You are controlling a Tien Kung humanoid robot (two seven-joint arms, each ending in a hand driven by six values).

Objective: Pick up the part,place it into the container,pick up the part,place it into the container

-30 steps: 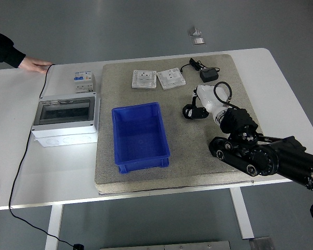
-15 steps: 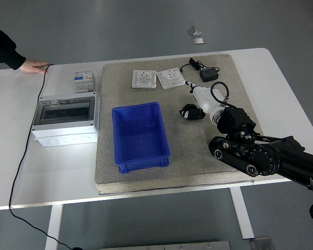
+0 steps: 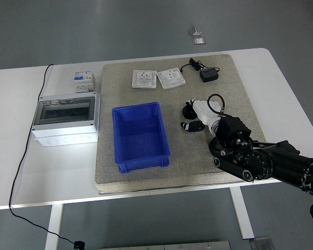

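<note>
Covering the white table (image 3: pixel 281 88), a grey mat (image 3: pixel 198 151) bears the right robot hand (image 3: pixel 195 115), grip unclear.

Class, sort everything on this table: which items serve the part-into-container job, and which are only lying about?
Job: right hand; small black part; empty blue plastic bin.
Lying about: two white square socket plates; black power adapter; grey enclosure box; white circuit breaker.

A grey felt mat (image 3: pixel 219 156) covers the white table (image 3: pixel 281 88), spreading under and past the fingers. Far to their left sits a grey enclosure box (image 3: pixel 66 120) (clear lid shut), a small circuit breaker (image 3: pixel 83 82) just behind it, a black cable (image 3: pixel 26 151) trailing alongside.
</note>
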